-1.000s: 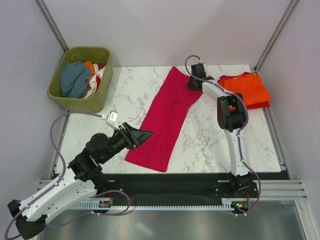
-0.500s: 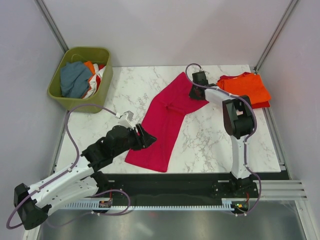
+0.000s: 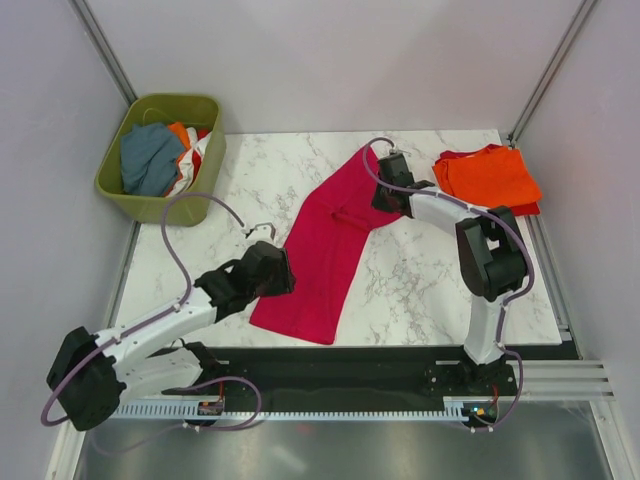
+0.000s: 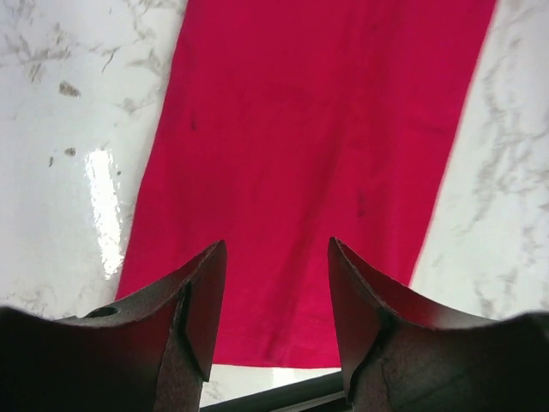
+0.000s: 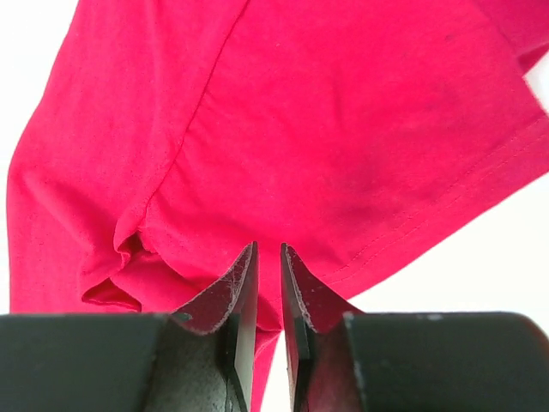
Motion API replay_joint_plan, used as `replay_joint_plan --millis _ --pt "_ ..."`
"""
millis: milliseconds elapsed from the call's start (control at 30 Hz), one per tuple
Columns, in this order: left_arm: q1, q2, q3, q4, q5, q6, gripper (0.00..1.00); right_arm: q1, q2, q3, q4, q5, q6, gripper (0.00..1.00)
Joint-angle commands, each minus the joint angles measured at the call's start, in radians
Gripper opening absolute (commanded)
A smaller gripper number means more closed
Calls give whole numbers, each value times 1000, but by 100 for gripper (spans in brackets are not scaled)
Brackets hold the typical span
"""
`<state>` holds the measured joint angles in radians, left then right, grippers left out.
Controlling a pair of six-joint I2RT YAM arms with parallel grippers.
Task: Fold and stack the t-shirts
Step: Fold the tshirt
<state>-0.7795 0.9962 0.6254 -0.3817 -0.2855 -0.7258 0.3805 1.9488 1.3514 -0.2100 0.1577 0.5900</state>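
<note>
The magenta-pink t-shirt (image 3: pixel 325 250) lies flat on the counter (image 3: pixel 430 285), folded lengthwise into a long strip. The strip runs diagonally from the middle of the near edge toward the middle of the far edge. At approx. mid-length it kinks, so the far section angles toward the far right corner, w/ a crease at the bend. The left end effector (image 3: pixel 277 272) sits at the strip's left long edge, close to the counter's near edge. In the left wrist view, the left end effector (image 4: pixel 276 245) has its jaws moderately wide. They point along the strip, w/ flat cloth showing through the gap and the near hem just below the tips. The right end effector (image 3: pixel 388 192) is at the strip's far end, on its right side. In the right wrist view, the right end effector (image 5: pixel 268 246) has its jaws narrow, w/ only a slim slit between them. Pink cloth and bare counter show through the slit, and a bunched fold of the shirt sits just left of the tips. The orange t-shirt (image 3: pixel 495 175) lies folded at the far right corner, stacked on the red t-shirt (image 3: pixel 527 210), of which only a margin shows. The olive-green basket (image 3: pixel 160 208) stands at the far left corner and holds a blue-grey cloth (image 3: pixel 150 158) plus orange and white items.
</note>
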Motion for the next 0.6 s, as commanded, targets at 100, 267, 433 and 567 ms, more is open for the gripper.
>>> replay_joint_plan --millis 100,267,433,567 --pt "19 157 23 -49 20 42 58 -5 119 118 -34 52 19 23" --pt "22 242 13 -52 35 26 57 -5 232 265 -104 80 22 19" --pt "23 262 -35 -16 83 0 56 -3 340 371 -147 91 30 6" --pt "20 282 -81 55 160 -30 53 -6 421 483 -207 101 25 0"
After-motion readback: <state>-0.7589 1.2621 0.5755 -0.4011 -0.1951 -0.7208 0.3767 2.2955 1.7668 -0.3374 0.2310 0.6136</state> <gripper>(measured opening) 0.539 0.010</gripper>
